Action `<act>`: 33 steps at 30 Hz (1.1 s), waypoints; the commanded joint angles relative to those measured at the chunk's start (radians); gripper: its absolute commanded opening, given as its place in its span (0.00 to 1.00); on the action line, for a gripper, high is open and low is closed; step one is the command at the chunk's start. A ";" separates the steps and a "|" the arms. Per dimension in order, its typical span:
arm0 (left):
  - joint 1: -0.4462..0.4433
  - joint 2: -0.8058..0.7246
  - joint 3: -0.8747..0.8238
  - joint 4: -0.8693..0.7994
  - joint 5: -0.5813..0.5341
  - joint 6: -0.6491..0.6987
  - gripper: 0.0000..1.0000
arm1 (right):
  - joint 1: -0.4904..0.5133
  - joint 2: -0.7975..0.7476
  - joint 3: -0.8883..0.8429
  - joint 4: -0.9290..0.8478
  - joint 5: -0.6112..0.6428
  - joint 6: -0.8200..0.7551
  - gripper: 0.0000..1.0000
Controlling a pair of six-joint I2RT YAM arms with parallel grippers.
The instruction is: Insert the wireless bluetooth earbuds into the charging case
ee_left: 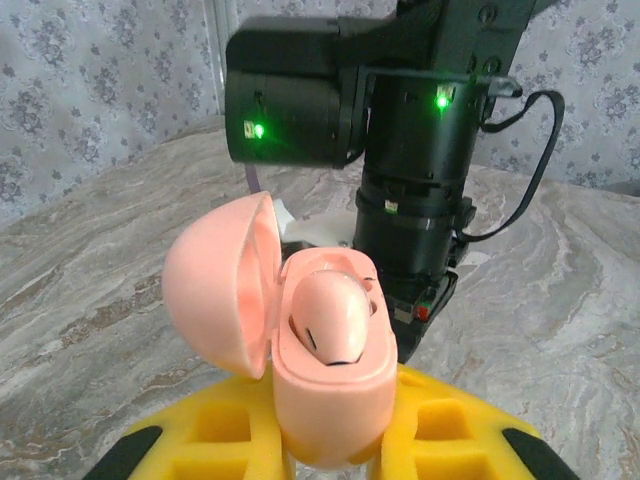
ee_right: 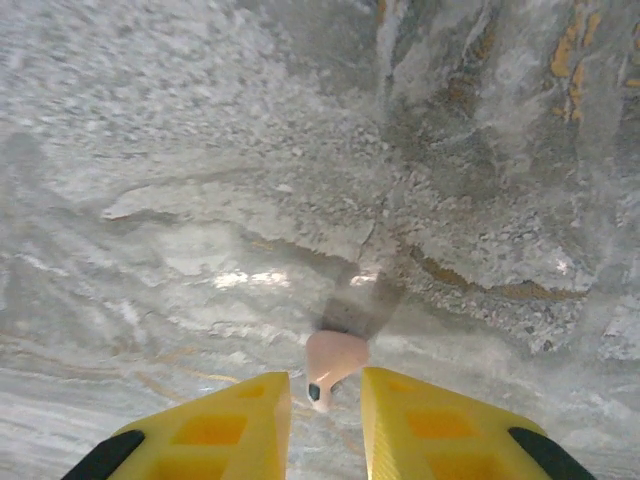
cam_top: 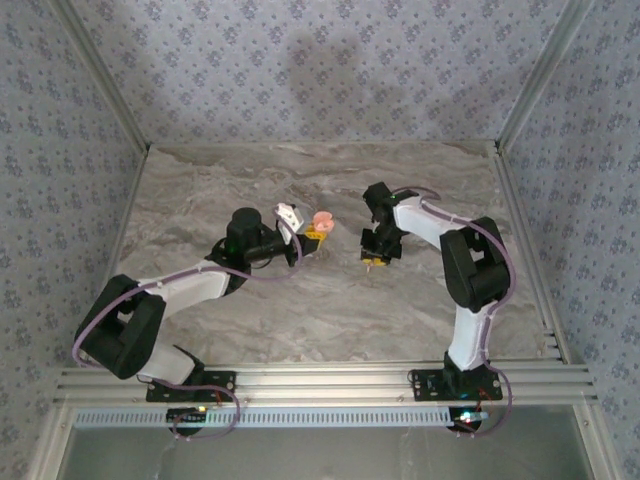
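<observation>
Marbled bench point(ee_right: 200, 200): my left gripper point(ee_left: 330, 445) clamps the open charging case point(ee_left: 330, 385); right of it, my right gripper point(ee_right: 325, 395) is open over an earbud point(ee_right: 335, 360)

no legible text, labels or numbers

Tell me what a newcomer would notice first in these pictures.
The pink charging case grabs the eye. The left hand holds it near the table's middle, its lid swung open and one pink earbud already seated inside. Just to the right, the right hand has a second earbud loose at the tips of its open yellow fingers, close to the marbled table top.
</observation>
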 commanded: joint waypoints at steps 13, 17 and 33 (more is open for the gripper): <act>-0.018 0.007 0.032 -0.011 -0.002 0.022 0.05 | 0.014 0.078 0.097 -0.111 0.065 -0.036 0.35; -0.017 0.006 0.031 -0.014 -0.004 0.024 0.04 | 0.015 0.100 0.109 -0.119 0.064 -0.042 0.36; -0.017 0.011 0.035 -0.020 -0.002 0.027 0.04 | 0.017 0.141 0.106 -0.101 0.038 -0.040 0.29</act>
